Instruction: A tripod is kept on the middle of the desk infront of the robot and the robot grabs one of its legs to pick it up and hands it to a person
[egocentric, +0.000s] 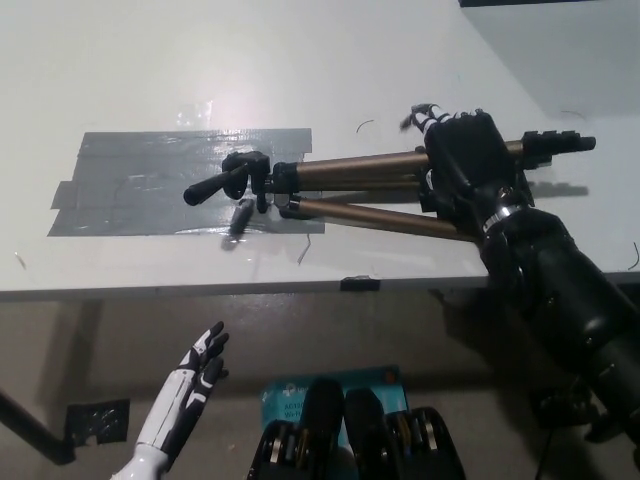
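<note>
Black right hand (466, 165) atop tripod legs (352, 168), grip unclear, white left hand (197, 378) spread below desk (150, 60)

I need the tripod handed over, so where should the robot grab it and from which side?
One bronze leg, toward its foot end, from above on the robot's right. The tripod lies flat, legs running right and slightly splayed, so gaps separate them; the knobbly head looks awkward. The right hand sits over the legs there; the left hand rests below.

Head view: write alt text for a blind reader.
A black right hand covers the legs of a tripod lying on a white desk, its head over grey tape. The white left hand hangs open below.
</note>
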